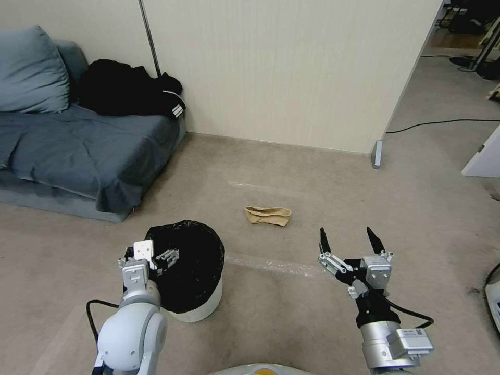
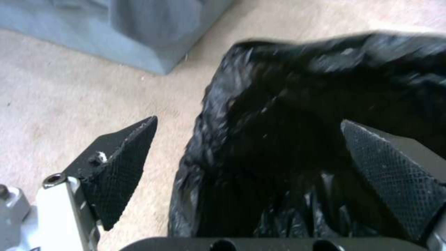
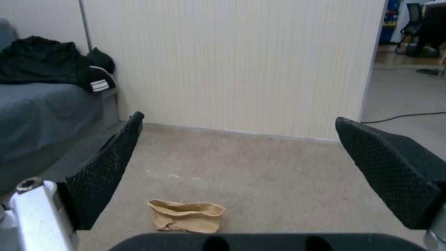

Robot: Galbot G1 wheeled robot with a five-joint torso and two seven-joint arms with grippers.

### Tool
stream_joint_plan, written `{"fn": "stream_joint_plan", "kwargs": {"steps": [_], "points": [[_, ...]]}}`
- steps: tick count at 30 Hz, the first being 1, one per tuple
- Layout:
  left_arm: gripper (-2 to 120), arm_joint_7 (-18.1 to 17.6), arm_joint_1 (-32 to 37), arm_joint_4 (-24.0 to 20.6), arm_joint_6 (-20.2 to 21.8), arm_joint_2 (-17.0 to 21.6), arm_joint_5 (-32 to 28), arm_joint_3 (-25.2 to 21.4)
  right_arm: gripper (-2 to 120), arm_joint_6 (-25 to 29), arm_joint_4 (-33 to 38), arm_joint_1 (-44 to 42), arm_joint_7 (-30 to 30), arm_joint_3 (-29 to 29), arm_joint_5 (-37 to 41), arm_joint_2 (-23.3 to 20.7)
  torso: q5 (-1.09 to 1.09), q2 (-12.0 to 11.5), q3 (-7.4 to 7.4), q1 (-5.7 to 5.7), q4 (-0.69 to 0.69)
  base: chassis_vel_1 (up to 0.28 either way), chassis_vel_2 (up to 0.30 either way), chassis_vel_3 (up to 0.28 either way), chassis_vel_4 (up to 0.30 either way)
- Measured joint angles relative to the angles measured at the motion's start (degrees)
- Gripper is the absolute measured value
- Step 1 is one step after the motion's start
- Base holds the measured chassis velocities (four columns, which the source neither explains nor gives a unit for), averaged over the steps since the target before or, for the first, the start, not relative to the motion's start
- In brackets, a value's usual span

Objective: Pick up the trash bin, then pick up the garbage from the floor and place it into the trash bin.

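The trash bin [image 1: 200,307] is a small white bucket lined with a black bag [image 2: 297,104], and it stands on the carpet at the near left. My left gripper [image 1: 156,254] hovers at the bin's near-left rim, open. In the left wrist view the left gripper [image 2: 248,122] straddles the bag's edge, one finger [image 2: 121,157] over carpet and the other over the bag. The only garbage I see is a crumpled brown paper bag [image 1: 267,215] lying on the floor past the bin. My right gripper [image 1: 348,237] is open, empty, and held above the floor to the right of and nearer than the paper bag [image 3: 186,216].
A grey-covered sofa [image 1: 78,151] with a black jacket [image 1: 130,94] fills the far left. A cream partition wall [image 1: 281,67] closes off the back. A black cable [image 1: 442,123] runs across the floor at the far right, near a white cabinet edge [image 1: 484,156].
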Motion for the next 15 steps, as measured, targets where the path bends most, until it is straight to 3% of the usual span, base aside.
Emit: {"fn": "stream_joint_plan", "kwargs": {"steps": [15], "points": [[95,-1.82,-2.52,6.44,0.04,-0.47,-0.64,-1.97,100,-0.64,-1.09,0.17,-0.16,-0.09,1.18,0.00,0.00,0.00,0.00,0.00,0.00,0.000,0.000,0.000,0.000]]}}
